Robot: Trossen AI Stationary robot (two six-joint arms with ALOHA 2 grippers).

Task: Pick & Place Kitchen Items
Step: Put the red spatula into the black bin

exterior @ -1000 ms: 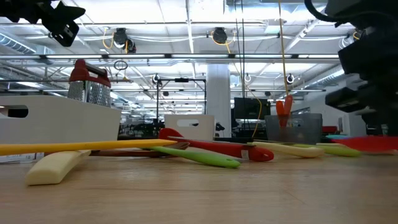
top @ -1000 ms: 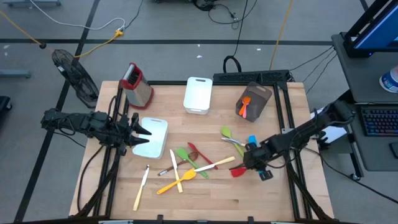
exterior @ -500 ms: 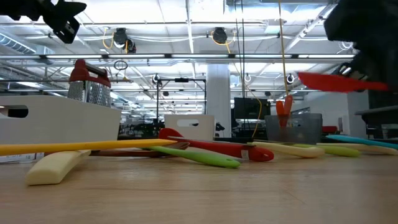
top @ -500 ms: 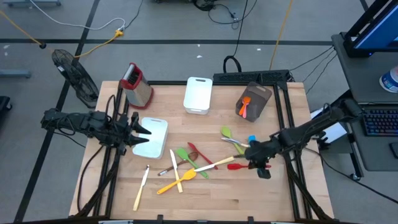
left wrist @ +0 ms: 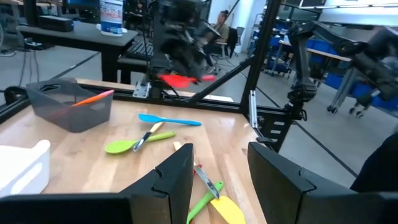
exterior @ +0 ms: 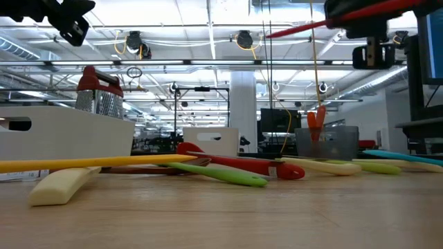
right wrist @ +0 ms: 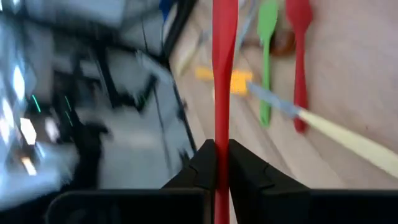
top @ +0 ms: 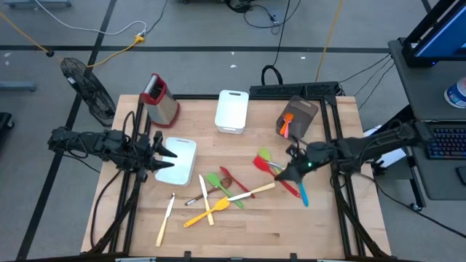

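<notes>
The wooden table [top: 240, 233] is carrying the clutter. A white bin [top: 232, 110] is sitting at the middle of its far edge. A grey bin [top: 300, 116] near the far right corner is already holding an orange utensil [top: 287, 122], so it is probably serving as the drop-off.

The left arm is waiting over the left edge, its left gripper [top: 164, 155] hanging with fingers apart and empty above a white tray [top: 180, 161].

The right gripper [top: 297, 167] is working over the right half of the table, its fingers pressed together on the handle of a red spatula [top: 271, 169]. The spatula is hanging in the air, clear of the wood, likely being carried toward the grey bin.

Most kitchen items are lying loose around the table's middle and toward the near edge: a yellow spatula [top: 204, 214], a green spoon [top: 216, 182], a cream knife [top: 165, 220]. A blue spoon [top: 301, 191] is lying just beside the right gripper.
</notes>
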